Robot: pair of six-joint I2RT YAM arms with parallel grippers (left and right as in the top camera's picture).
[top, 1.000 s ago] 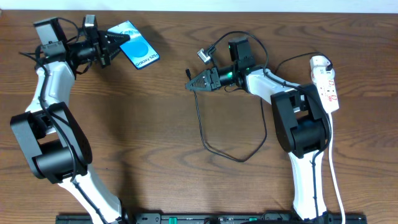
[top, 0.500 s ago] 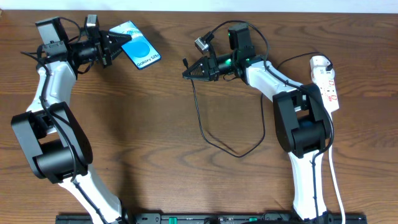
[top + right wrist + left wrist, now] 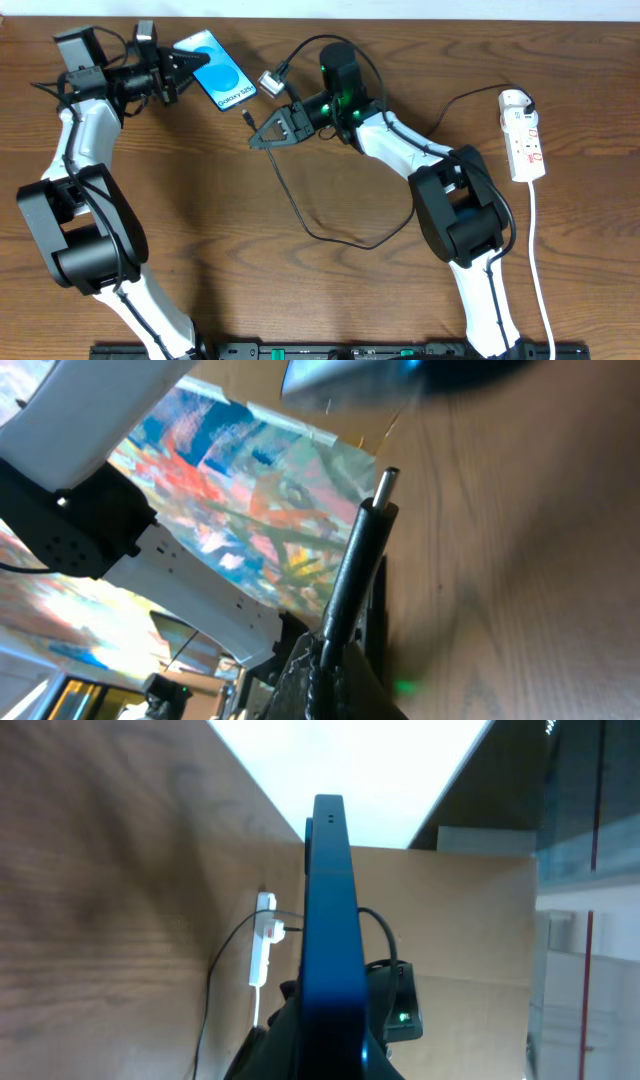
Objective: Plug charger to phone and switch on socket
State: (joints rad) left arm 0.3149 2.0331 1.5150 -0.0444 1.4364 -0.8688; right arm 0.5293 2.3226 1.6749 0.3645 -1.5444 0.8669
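Change: the right gripper (image 3: 255, 141) has swung left across the table and carries the charger (image 3: 350, 570) toward the phone (image 3: 222, 72).
Right pincer: clenched on the cable just behind the plug tip (image 3: 385, 482).
Left pincer: the left gripper (image 3: 185, 71) grasps the phone by its edge, place unchanged.
Plug now: near the phone's lower end, not yet inserted.
Socket (image 3: 527, 145): far right, untouched.
Meaning: the insertion probably comes next, and the switch after it.

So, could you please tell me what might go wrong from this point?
The plug sticks out well beyond the right fingers, so it could pivot as it meets the phone. The left fingers hold that phone by one edge only, so a push may twist it. The slack cable could snag.
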